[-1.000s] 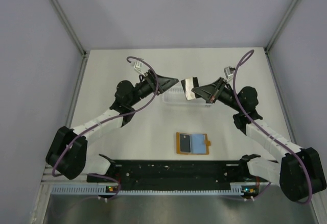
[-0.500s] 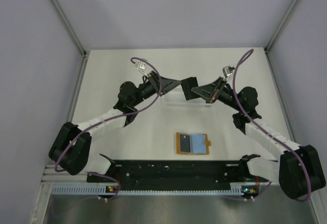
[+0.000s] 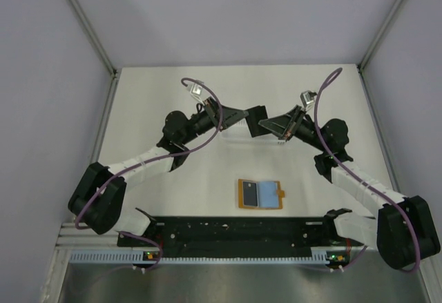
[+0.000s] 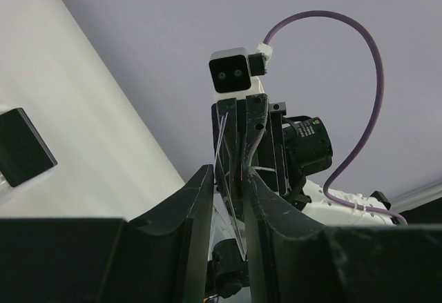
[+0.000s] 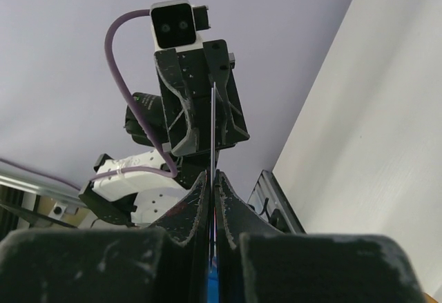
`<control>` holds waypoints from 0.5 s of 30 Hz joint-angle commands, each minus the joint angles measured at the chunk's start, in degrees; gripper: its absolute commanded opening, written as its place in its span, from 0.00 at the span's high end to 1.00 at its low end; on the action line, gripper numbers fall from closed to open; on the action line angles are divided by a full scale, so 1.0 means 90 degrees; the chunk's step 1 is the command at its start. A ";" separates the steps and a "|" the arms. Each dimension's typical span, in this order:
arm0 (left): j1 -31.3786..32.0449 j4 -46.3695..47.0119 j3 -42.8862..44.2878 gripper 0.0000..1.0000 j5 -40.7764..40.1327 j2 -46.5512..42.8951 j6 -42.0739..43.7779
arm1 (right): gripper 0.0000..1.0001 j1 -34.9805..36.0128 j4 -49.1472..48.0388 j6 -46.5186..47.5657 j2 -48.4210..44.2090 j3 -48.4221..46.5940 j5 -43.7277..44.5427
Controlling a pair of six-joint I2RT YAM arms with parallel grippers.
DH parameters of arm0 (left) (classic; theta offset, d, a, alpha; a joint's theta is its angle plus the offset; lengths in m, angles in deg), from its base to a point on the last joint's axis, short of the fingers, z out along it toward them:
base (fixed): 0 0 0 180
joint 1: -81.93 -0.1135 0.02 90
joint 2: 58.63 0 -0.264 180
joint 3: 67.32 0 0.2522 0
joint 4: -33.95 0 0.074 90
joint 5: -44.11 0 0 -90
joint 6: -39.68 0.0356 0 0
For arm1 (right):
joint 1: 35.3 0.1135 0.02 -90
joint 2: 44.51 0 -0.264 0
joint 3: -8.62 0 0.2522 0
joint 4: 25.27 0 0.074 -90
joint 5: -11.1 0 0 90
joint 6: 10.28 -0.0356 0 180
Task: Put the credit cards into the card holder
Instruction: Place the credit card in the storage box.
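The orange-tan card holder (image 3: 260, 194) lies open on the table in front of the arms, its pale blue-grey inside facing up. My right gripper (image 3: 266, 125) is shut on a dark credit card (image 3: 255, 122) and holds it about flat above the table. The card shows edge-on between its pads in the right wrist view (image 5: 213, 130). My left gripper (image 3: 243, 116) is open, with one jaw on each side of the same card (image 4: 235, 213), which lies close to its right finger (image 4: 266, 206). A second dark card (image 4: 22, 148) shows at the left of the left wrist view.
A long white slotted tray (image 3: 235, 136) lies under the two grippers, mostly hidden by them. Metal frame rails run along the left and right table edges. A black bar (image 3: 235, 230) spans the near edge between the arm bases.
My left gripper has moved right, up to the card that my right gripper holds, and its jaws now straddle it. The right arm has barely moved. The card holder has stayed put.
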 commanded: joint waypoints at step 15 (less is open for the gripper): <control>0.0089 0.0391 0.0317 1.00 0.0051 0.0025 -0.0014 | 1.00 -0.0039 -0.0327 0.0100 -0.0034 0.0015 -0.0062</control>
